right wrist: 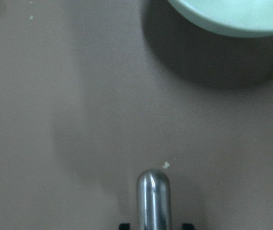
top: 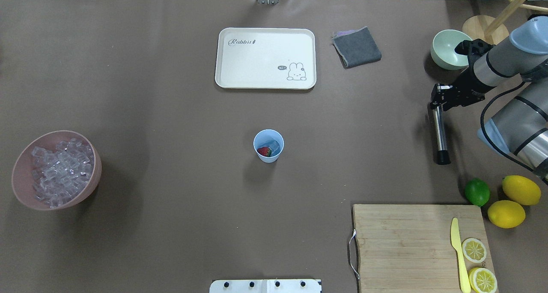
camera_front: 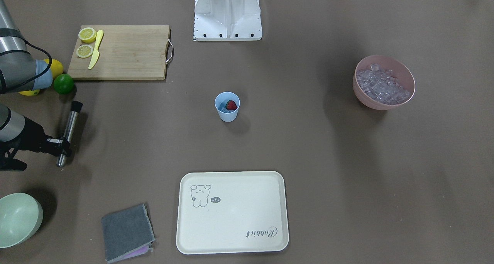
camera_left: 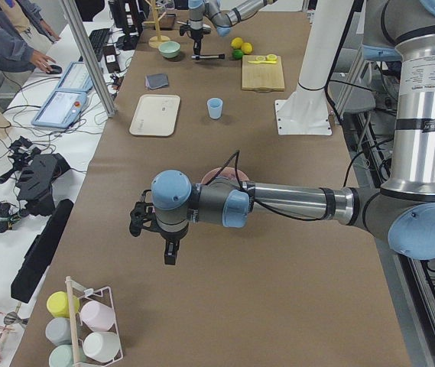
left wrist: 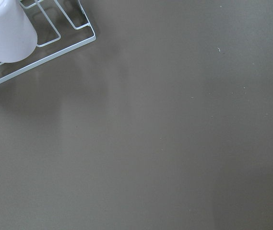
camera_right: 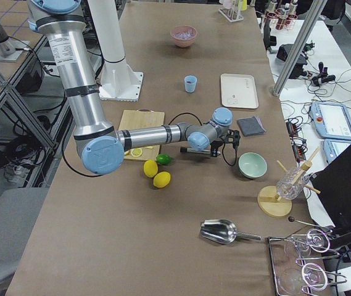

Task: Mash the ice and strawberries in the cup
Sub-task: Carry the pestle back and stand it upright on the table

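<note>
The light-blue cup (camera_front: 227, 115) stands mid-table, also in the overhead view (top: 268, 156). Inside it lie a red strawberry (camera_front: 231, 105) (top: 264, 151) and some clear ice (top: 274, 145). More ice cubes (camera_front: 382, 87) fill a pink bowl (camera_front: 362, 96) (top: 92, 186). My right gripper (camera_front: 61, 145) (top: 436, 103) is opening around the far end of a steel muddler (camera_front: 70, 127) (top: 439, 134) with a black head, lying on the table; its steel end shows in the right wrist view (right wrist: 152, 201). My left gripper (camera_left: 168, 248) hangs over bare table at the far end; it is open.
A cutting board (top: 402, 241) holds two lemon halves and a yellow knife (top: 457, 254). A lime (top: 477, 192) and two lemons (top: 521, 189) lie beside it. A pale green bowl (top: 445, 49), grey cloth (top: 356, 47) and cream tray (top: 265, 57) sit along the far edge. A wire cup rack (left wrist: 54, 33) is near the left wrist.
</note>
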`<action>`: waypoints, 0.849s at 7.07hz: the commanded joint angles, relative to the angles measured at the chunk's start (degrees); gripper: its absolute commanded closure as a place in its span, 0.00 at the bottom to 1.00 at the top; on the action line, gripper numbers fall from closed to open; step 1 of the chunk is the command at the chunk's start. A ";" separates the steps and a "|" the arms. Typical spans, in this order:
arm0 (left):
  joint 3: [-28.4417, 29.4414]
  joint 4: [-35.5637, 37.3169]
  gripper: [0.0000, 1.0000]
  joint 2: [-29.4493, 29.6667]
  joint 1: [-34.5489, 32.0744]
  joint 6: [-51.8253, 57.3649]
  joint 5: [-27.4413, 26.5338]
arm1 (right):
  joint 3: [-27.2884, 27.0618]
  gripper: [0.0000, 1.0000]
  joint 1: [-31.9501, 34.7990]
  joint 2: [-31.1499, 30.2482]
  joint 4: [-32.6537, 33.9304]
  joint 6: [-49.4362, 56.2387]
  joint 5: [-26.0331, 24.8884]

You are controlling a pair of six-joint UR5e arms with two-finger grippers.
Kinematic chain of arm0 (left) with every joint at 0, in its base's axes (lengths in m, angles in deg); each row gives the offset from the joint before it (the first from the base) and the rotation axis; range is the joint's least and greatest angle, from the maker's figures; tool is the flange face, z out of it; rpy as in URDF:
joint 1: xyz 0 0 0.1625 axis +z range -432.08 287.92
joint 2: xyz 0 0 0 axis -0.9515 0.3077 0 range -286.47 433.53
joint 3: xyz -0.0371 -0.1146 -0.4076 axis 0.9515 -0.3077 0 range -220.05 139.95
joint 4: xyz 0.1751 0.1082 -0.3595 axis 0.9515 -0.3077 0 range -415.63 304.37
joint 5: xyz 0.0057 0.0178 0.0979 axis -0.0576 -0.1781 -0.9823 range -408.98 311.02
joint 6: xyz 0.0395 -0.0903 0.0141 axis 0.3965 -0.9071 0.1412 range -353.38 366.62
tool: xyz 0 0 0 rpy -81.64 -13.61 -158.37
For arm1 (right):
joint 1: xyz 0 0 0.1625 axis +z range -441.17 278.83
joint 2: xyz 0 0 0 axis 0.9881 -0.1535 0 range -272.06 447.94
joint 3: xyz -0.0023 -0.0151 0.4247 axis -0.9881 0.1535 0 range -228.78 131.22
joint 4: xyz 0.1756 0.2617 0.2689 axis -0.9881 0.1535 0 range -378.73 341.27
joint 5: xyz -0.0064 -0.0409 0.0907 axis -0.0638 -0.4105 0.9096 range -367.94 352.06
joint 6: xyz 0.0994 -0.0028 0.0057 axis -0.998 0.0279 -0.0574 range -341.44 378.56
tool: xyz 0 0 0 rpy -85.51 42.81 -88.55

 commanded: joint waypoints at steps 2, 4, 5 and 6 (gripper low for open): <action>0.17 0.09 0.03 0.07 0.09 0.00 -0.12 | -3.27 0.00 2.70 -0.24 0.10 0.40 -0.87; 0.17 0.09 0.03 -0.01 0.00 0.00 -0.03 | -4.35 0.00 10.85 -1.21 1.67 8.15 1.13; 0.34 0.09 0.03 0.07 0.09 0.00 -0.03 | -4.17 0.00 14.72 -1.12 6.73 15.79 2.89; 0.34 0.09 0.03 0.07 0.09 0.00 -0.12 | -4.17 0.00 19.29 -1.12 11.30 23.18 4.47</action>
